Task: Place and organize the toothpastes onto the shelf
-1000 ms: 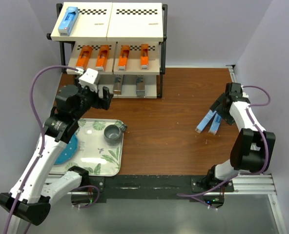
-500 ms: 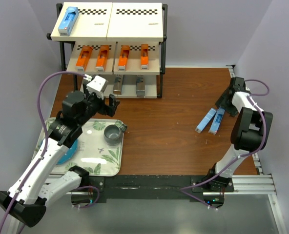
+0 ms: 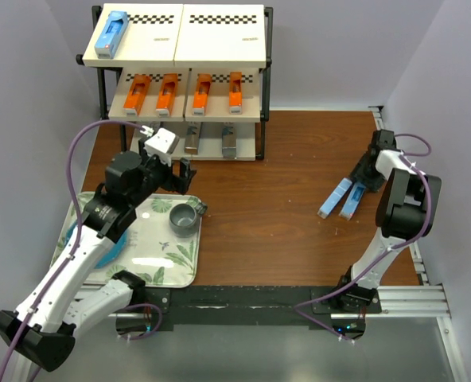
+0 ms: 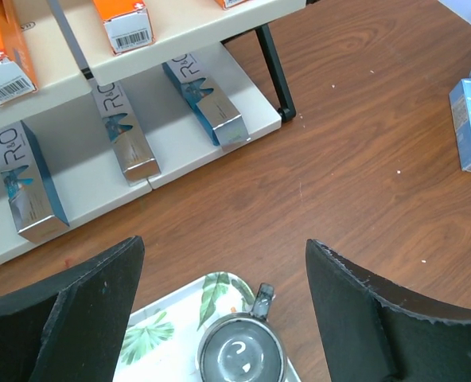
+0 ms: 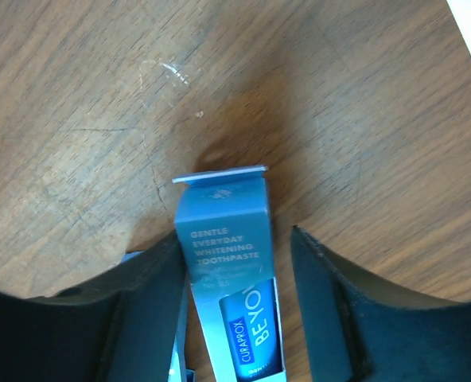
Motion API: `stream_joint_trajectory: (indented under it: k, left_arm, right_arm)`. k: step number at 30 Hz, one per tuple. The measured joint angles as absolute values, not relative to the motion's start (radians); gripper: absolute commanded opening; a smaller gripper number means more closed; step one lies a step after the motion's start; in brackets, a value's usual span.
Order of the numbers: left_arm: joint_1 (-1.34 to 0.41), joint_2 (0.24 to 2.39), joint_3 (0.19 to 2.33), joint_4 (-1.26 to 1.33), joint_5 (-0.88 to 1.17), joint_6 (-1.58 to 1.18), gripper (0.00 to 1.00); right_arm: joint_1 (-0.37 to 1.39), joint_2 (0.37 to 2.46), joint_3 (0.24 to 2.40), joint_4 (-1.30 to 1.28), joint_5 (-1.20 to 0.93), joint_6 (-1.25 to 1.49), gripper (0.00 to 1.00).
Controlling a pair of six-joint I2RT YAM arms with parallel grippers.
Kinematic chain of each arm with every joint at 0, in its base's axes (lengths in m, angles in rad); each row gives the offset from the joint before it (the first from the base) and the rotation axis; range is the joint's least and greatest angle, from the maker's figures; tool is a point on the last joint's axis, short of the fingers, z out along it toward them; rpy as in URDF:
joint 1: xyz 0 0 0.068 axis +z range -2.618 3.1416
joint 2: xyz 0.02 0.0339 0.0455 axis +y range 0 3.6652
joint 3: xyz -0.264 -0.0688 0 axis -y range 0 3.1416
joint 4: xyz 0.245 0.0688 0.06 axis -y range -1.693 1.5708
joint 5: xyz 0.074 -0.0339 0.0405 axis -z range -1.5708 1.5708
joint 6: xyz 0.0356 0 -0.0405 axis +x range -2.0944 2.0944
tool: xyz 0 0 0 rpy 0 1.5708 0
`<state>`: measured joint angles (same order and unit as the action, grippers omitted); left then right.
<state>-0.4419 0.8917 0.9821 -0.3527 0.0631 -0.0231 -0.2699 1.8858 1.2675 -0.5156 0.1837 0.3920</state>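
The shelf [image 3: 219, 60] stands at the back left. One light blue toothpaste [image 3: 110, 33] lies on its top board, several orange ones [image 3: 166, 93] on the middle board and shiny silver ones [image 4: 208, 103] on the bottom. Two light blue toothpastes [image 3: 332, 199] lie side by side on the table at the right. My right gripper [image 3: 368, 171] straddles the far end of the right-hand one [image 5: 227, 231]: the left finger touches it and a gap shows at the right finger [image 5: 331, 302]. My left gripper [image 4: 223, 263] hangs open and holds nothing, in front of the shelf.
A leaf-patterned tray [image 3: 152, 259] lies at the front left with a grey cup [image 3: 184, 219] and a round blue plate [image 3: 112, 243] on it. In the left wrist view the cup [image 4: 239, 350] is right below my open fingers. Grey walls close in both sides.
My right gripper's jaws have narrowed around the end of the light blue toothpaste. The left arm has shifted a little to the right, above the tray's far corner.
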Motion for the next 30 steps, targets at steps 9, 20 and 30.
stream_joint_trajectory:
  k: [9, 20, 30]
  left_arm:
    - [-0.456, 0.903, 0.966, -0.319, 0.104, -0.039, 0.88]
    - [-0.518, 0.945, 0.947, -0.222, 0.178, -0.099, 0.87]
    - [-0.810, 1.097, 0.936, -0.065, 0.070, -0.110, 0.88]
  right_arm:
    - [-0.271, 1.843, 1.251, -0.537, 0.220, 0.390, 0.30]
    - [-0.271, 1.666, 1.251, -0.614, 0.204, 0.454, 0.22]
    - [-0.165, 1.462, 1.212, -0.645, 0.094, 0.609, 0.20]
